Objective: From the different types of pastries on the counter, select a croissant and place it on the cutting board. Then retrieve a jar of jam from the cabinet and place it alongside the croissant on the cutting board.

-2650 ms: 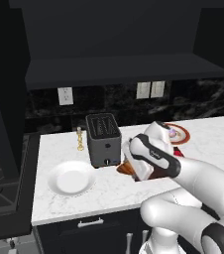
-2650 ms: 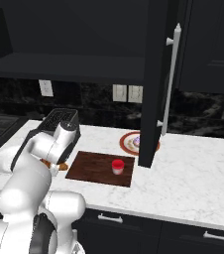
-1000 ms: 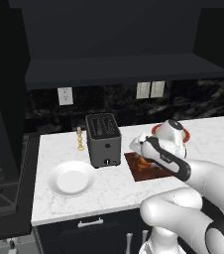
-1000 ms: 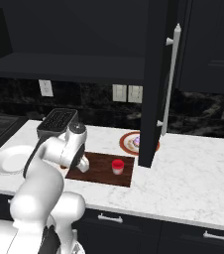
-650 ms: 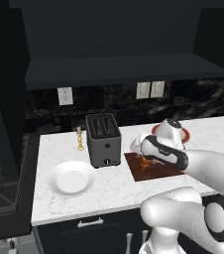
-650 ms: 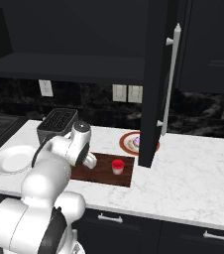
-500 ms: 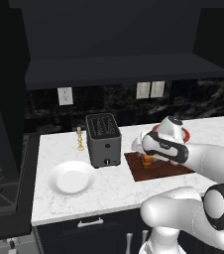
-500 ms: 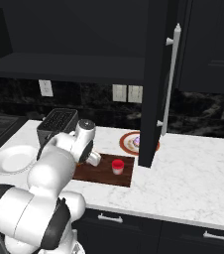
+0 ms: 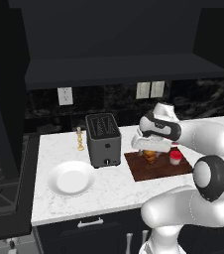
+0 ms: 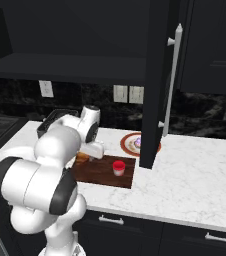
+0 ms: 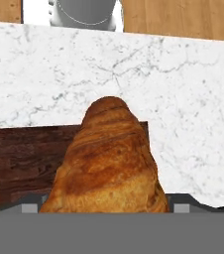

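My gripper (image 9: 150, 150) is shut on the golden-brown croissant (image 9: 149, 156), holding it low over the left end of the dark reddish cutting board (image 9: 158, 168). In the hand view the croissant (image 11: 109, 163) sits between the fingertips (image 11: 32, 207), with the board (image 11: 20, 158) and white marble counter (image 11: 183, 99) below it. Whether the croissant touches the board I cannot tell. The red-lidded jar of jam (image 10: 118, 167) stands on the board's (image 10: 102, 172) right part. The purple-frosted pastry (image 10: 137, 143) lies on an orange-rimmed plate (image 10: 127, 145). The dark cabinet (image 10: 157, 85) door stands open.
A dark toaster (image 9: 103, 140) stands just left of the board, with a small brass candlestick (image 9: 80, 139) beside it. A round white plate (image 9: 72, 177) lies at the front left. The open cabinet door (image 10: 155, 125) hangs just beyond the board's right end.
The arm has swung from in front of the toaster to the right and back, carrying the croissant over the board's left end and lowering it. The jar has not moved.
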Tool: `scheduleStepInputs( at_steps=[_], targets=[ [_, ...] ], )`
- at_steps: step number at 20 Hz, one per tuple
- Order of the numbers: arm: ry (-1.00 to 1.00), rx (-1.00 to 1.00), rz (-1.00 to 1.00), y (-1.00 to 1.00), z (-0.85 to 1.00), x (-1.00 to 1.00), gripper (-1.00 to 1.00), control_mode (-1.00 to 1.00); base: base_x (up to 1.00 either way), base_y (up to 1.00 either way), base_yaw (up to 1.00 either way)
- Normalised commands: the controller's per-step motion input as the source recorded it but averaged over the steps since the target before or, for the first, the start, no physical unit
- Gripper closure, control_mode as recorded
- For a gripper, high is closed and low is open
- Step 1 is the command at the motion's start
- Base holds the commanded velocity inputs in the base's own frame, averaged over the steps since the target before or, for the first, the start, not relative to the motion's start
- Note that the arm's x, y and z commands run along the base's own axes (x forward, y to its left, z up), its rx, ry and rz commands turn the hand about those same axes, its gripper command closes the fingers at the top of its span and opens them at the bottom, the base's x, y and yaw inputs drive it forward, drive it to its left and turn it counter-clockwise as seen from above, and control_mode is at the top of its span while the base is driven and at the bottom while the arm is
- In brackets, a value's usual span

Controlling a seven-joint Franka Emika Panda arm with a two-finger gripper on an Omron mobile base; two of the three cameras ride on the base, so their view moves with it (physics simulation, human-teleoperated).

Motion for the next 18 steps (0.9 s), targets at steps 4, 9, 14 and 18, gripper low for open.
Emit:
scheduleStepInputs(
  at_steps=[4, 9, 14, 18],
  targets=[
    [0.04, -0.16, 0.17, 0.00, -0.01, 0.00, 1.00, -1.00, 0.00, 0.00, 0.00],
    [0.00, -0.10, 0.15, -0.16, -0.27, 0.03, 1.00, -1.00, 0.00, 0.00, 0.00],
    [0.00, -0.03, 0.12, -0.18, -0.22, 0.00, 1.00, -1.00, 0.00, 0.00, 0.00],
    [0.00, 0.00, 0.08, -0.25, -0.20, -0.01, 1.00, -1.00, 0.00, 0.00, 0.00]
  ],
)
